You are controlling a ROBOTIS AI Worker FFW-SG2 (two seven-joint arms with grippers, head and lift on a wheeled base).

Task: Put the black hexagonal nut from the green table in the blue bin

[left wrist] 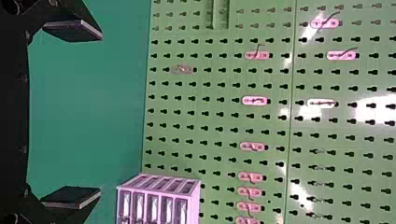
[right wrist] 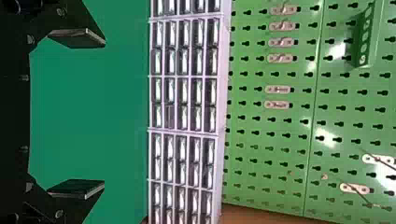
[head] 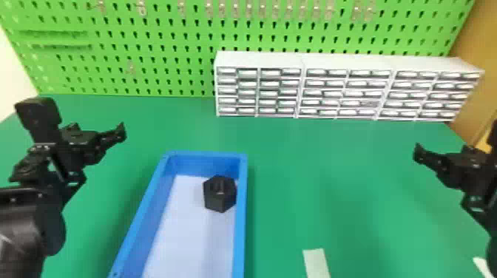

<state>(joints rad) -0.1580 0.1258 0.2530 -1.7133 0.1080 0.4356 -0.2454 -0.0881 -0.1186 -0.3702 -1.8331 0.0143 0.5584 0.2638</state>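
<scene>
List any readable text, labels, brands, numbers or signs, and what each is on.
No readable text.
White drawer cabinet: fronts too small and blurred to read.
Black hexagonal nut: detail on top, too blurred to call a marking.
Blue rectangular bin, pale flat strip: none seen.
</scene>
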